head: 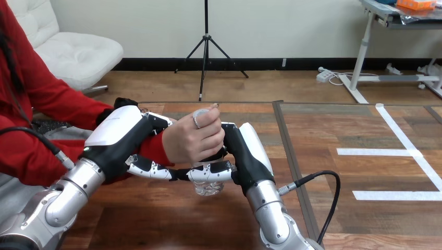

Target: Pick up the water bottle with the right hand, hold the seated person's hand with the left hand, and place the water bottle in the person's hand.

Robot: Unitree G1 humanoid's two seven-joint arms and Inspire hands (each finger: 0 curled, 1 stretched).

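Your right hand is closed on the water bottle: its fingers wrap the lower part of the clear bottle from the front, and its white-shelled back faces the view's right. The bottle stands roughly upright over the middle of the wooden table, and you cannot tell from here whether its base touches the wood. The person's hand is on the same bottle, just above your fingers. It grips the upper part, with the pale cap showing at its top, so both hands are on the bottle at once and touch where they meet. Your left hand comes in from the view's left and clasps the person's wrist. Its thumb lies over the top, while its fingers curl underneath and reach along below the person's hand toward the bottle. The red sleeve shows inside that grip and runs back toward the view's left edge. Your two silver forearms angle in from the bottom edge, and the hands nearly meet at the bottle. Farther right, white tape lines lie on the table, well apart from the hands.
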